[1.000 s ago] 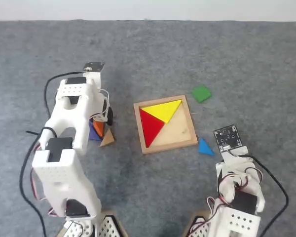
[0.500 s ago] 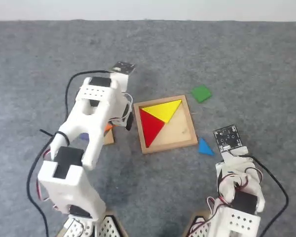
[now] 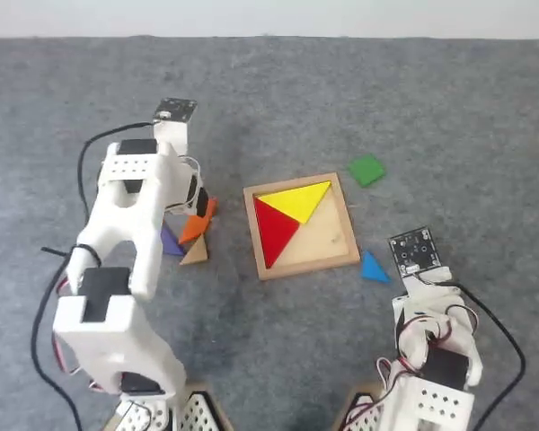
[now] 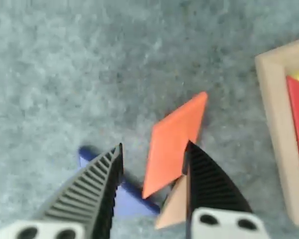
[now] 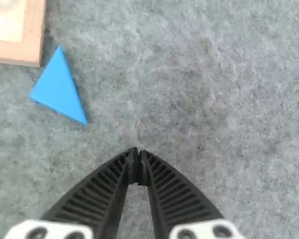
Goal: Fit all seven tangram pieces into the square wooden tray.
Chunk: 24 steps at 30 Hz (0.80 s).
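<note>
The square wooden tray (image 3: 331, 241) holds a yellow triangle (image 3: 296, 199) and a red triangle (image 3: 274, 232). Left of the tray lie an orange parallelogram (image 3: 198, 221), a purple piece (image 3: 170, 241) and a tan triangle (image 3: 196, 252), bunched together. My left gripper (image 4: 152, 154) is open over this pile, with the orange parallelogram (image 4: 174, 142) between its fingers and against one of them. The purple piece (image 4: 124, 195) and tan triangle (image 4: 172, 206) lie under it. My right gripper (image 5: 136, 167) is shut on nothing, over bare carpet a little way from the blue triangle (image 5: 57, 92).
A green square (image 3: 366, 170) lies beyond the tray's far right corner. The blue triangle (image 3: 373, 267) sits off the tray's near right corner. Grey carpet covers the table. The tray's edge (image 4: 276, 124) stands close to the left gripper.
The left arm swung toward the tray, then back to the left. The orange parallelogram has shifted a little toward the tray and shows more fully. The right arm kept still.
</note>
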Motion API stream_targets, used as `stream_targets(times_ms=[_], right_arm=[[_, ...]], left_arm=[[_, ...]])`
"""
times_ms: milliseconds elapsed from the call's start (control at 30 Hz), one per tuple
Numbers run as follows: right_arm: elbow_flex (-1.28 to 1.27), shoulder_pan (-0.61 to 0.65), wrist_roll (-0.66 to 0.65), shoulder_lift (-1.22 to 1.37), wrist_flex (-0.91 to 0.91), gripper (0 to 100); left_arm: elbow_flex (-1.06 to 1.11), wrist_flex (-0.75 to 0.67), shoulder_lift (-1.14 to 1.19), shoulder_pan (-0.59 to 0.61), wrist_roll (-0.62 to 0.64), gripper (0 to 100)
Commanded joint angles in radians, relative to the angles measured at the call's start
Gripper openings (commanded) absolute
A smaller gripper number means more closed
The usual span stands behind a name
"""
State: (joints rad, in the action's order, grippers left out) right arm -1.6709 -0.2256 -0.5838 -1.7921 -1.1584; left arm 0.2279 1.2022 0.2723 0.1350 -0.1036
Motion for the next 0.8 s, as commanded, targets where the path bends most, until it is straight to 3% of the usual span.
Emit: stream_targets(times_ms=[0, 467, 633, 767], right_arm=[[-0.014, -0.005, -0.012, 0.001, -0.007, 1.2], [-0.014, -0.005, -0.012, 0.001, -0.008, 1.2], [-0.014, -0.005, -0.012, 0.001, -0.008, 1.2], [-0.014, -0.005, -0.012, 0.001, -0.008, 1.2]], left_arm=[[-0.019, -0.020, 0.014, -0.037, -0.029, 20], [-0.079, -0.009, 0.166, -0.037, -0.026, 19], [-0.168, 0.055, 0.232, -0.040, -0.034, 1], [-0.183, 0.074, 0.235, -0.040, -0.046, 1]])
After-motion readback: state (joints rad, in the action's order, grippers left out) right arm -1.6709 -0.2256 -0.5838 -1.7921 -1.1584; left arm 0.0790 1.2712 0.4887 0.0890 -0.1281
